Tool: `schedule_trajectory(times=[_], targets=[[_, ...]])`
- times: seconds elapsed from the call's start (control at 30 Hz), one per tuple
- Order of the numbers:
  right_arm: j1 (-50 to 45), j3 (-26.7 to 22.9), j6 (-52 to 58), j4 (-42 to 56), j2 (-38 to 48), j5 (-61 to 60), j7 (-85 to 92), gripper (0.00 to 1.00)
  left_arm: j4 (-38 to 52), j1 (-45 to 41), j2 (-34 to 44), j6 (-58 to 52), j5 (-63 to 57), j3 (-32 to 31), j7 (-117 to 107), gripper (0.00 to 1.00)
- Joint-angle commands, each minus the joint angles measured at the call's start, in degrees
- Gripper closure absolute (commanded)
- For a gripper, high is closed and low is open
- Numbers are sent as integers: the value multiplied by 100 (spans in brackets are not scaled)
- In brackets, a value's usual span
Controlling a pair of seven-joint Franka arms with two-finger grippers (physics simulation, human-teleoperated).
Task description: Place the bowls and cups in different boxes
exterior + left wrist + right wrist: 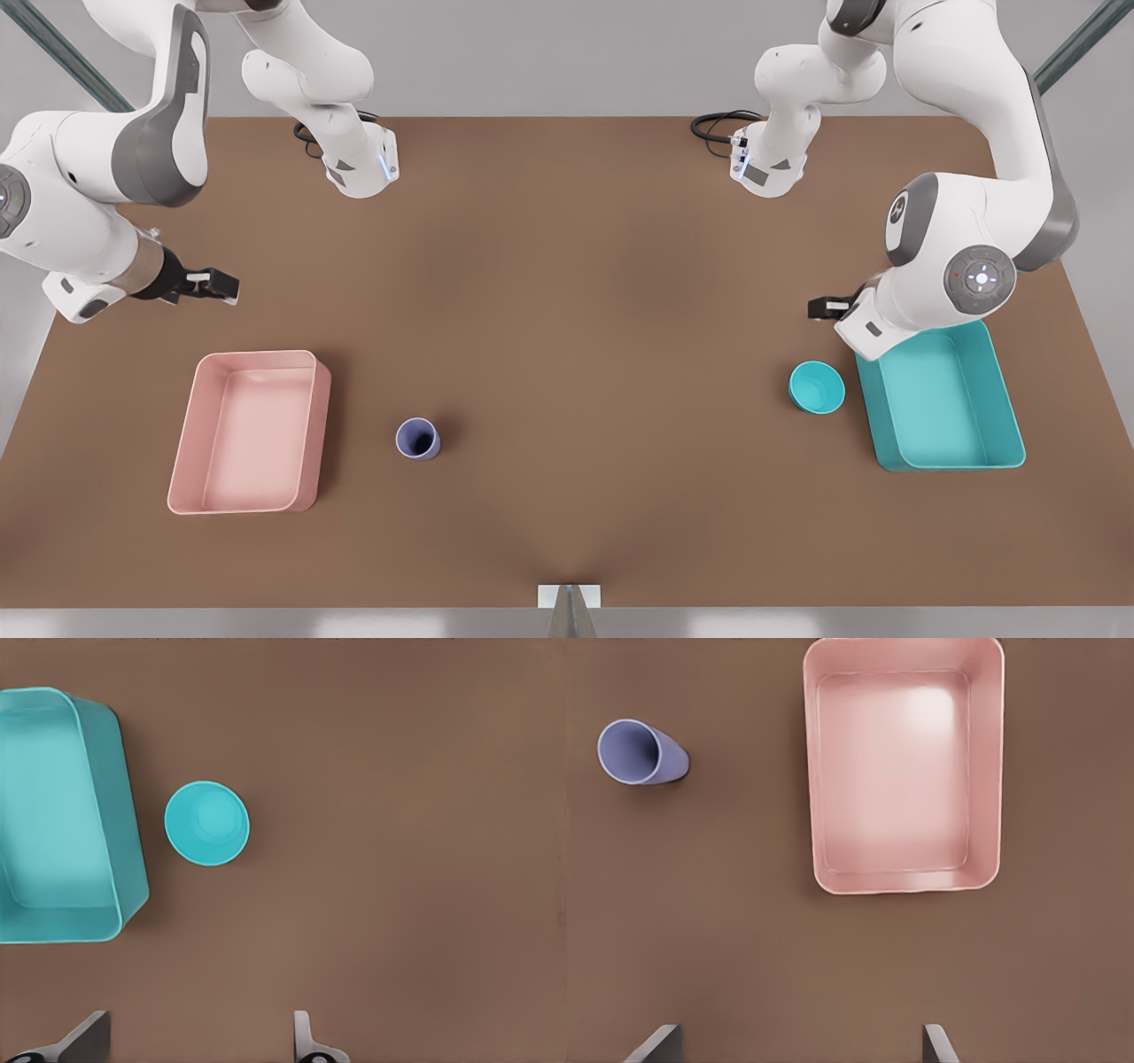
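The teal bowl (817, 386) (206, 823) stands upright on the table, just beside the teal box (999, 443) (124, 868). My left gripper (828, 307) (197, 1047) hovers open behind the bowl at the front view's right, empty, partly hidden by its own arm. Upright near the table's middle front is the periwinkle cup (417, 438) (640, 753), apart from the pink box (190, 443) (983, 771). My right gripper (217, 285) (799, 1047) hangs open and empty behind the pink box, at the front view's left. Both boxes are empty.
The brown table (567, 292) stretches wide between the two boxes. Both arm bases (359, 164) (769, 164) stand at the far edge with cables beside them. A small white bracket (569, 595) sits at the front edge.
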State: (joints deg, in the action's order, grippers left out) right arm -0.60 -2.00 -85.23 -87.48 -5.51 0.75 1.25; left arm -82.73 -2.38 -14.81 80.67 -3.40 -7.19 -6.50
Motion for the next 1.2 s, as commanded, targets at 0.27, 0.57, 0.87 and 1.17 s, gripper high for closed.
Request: schedule_trajectory(times=[0.27,0.57,0.87,1.17], targets=[[-494,-2,-1724,1048,-2297,-207,-11,0,-1069,-553,-1674,3534,-750,508,131,0],[-1241,-2,-3104,1215,-3386,-181,-2023,0,-1922,-456,-2044,4105,-750,561,105,0],[-1381,-2,-3140,1936,-4081,-242,-2481,0,-2115,-421,-2184,4203,-750,640,105,59],[-1610,-2,-3140,1409,-4064,-260,-2481,0,-1650,-438,-1702,3220,-759,684,114,79]])
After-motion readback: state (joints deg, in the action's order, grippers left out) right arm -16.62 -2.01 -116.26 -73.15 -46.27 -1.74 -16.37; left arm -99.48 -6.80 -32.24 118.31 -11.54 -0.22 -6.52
